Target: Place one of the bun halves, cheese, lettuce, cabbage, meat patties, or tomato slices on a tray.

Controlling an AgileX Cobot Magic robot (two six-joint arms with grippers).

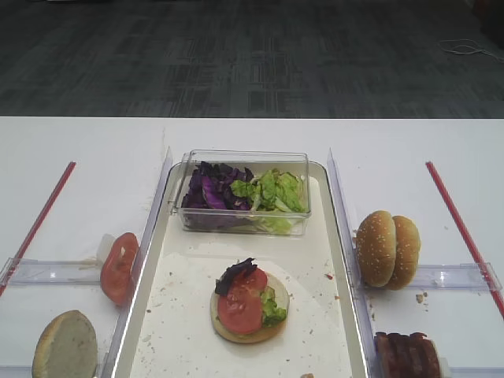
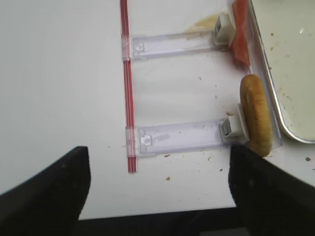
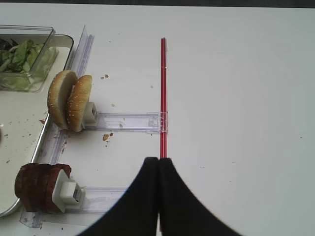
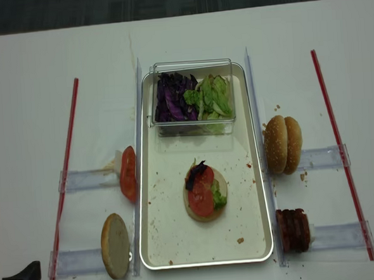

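On the off-white tray, with its silvery raised rim and rounded corners, a pale bun half lay face up near the middle. Two overlapping red tomato slices sat on it, a frilly scrap of light green lettuce peeked out at its right edge, and a small, wavy piece of dark purple cabbage rested on top toward the back. Crumbs speckled the tray's floor around it. At the far end stood a clear plastic box, purple leaves heaped on its left, green on its right.

Outside the rim, clear plastic holders lay on the white table. On the right, two golden sesame bun halves stood on edge together, and nearer, a stack of dark, ridged meat patties. On the left stood more tomato slices and a single bun half. Thin red strips ran along both outer sides.

The left gripper hung over the table with its dark fingers spread wide and nothing between them. The right gripper had its black fingers partly open, gripping nothing, above a red strip.
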